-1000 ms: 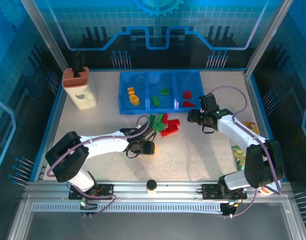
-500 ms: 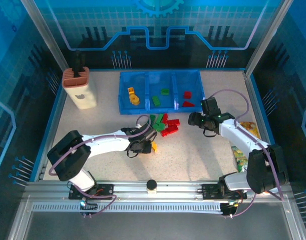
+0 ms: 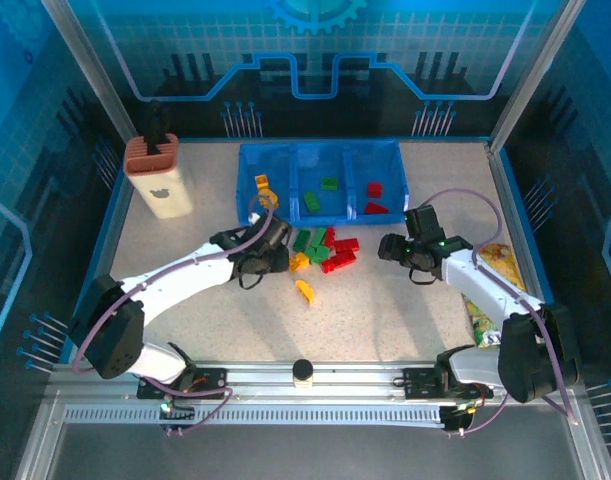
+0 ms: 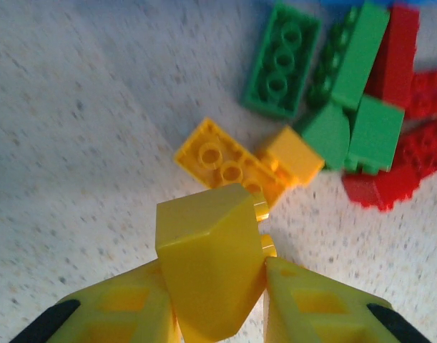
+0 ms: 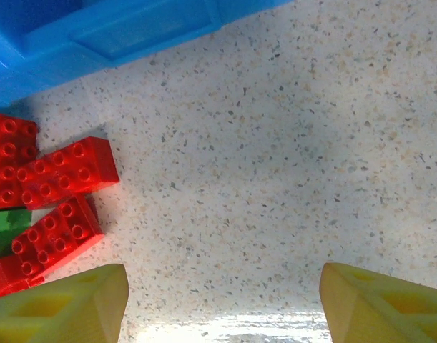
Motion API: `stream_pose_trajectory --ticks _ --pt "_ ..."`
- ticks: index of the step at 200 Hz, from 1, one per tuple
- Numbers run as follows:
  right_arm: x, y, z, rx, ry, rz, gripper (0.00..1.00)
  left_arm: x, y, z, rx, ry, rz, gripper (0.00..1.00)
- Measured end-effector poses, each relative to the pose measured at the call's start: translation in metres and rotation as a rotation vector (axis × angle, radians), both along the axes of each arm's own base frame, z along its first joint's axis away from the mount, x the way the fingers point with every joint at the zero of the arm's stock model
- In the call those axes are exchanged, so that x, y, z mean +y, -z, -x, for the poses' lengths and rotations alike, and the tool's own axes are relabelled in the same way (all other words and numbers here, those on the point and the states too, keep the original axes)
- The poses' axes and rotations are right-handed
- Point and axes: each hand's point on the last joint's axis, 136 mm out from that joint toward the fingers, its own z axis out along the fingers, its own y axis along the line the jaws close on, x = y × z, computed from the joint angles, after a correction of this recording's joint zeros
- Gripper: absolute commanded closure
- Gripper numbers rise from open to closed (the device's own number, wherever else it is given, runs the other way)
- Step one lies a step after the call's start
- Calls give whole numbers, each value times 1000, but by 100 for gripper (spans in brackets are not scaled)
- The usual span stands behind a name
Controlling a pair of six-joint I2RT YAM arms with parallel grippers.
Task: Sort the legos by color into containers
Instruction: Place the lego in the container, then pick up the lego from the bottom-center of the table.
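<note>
One yellow sloped plastic brick (image 4: 207, 264): clenched between the yellow fingers (image 4: 125, 311) of your left gripper (image 4: 217, 289), held over the near-left edge of the loose pile. Beneath it lies one orange flat studded brick (image 4: 229, 168), touching a small orange block (image 4: 293, 153). The green bricks (image 4: 281, 61) and red bricks (image 4: 390, 179) crowd just beyond.

Your right gripper (image 5: 222, 300): jaws apart, holding nothing, over bare speckled tabletop (image 5: 275, 157), with the red bricks to its left.

One three-compartment blue plastic bin (image 3: 320, 147): front wall near the pile. It holds yellow pieces on the left, green in the middle and red on the right.

One yellow brick (image 3: 304, 291): alone, nearer you, with open table around it.

Hidden: the held brick's lower end, between the fingers. Both grippers' fingers are cut off at the frame edge.
</note>
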Motion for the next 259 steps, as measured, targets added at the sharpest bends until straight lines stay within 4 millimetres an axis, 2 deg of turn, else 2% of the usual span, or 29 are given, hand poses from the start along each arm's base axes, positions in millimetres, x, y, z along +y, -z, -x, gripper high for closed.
stream_pose_trajectory --ticks 36,58,98,124,150,180,219,232,259 --pt "3 1 8 -1 -7 -5 28 23 -24 -34 -55 -61 21 70" --pt "10 -2 11 -13 -23 -15 28 33 -36 -65 -79 -94 27 70" --pt "29 -7 20 -25 -87 -16 28 37 -40 -114 -92 -114 22 66" --pt "32 -8 25 -24 -103 -15 28 36 -37 -134 -91 -114 21 58" --pt "30 -11 35 -36 -110 -19 28 35 -34 -145 -89 -109 15 58" --pt "27 -17 43 -57 -114 -28 28 29 -45 -163 -123 -105 26 56" --pt "44 -21 54 -79 -197 -40 26 25 -61 -165 -160 -98 59 52" --pt "55 -18 59 -76 -251 -37 25 27 -62 -154 -165 -95 70 51" --pt "80 -6 69 -50 -388 -11 24 33 -63 -115 -169 -76 85 48"
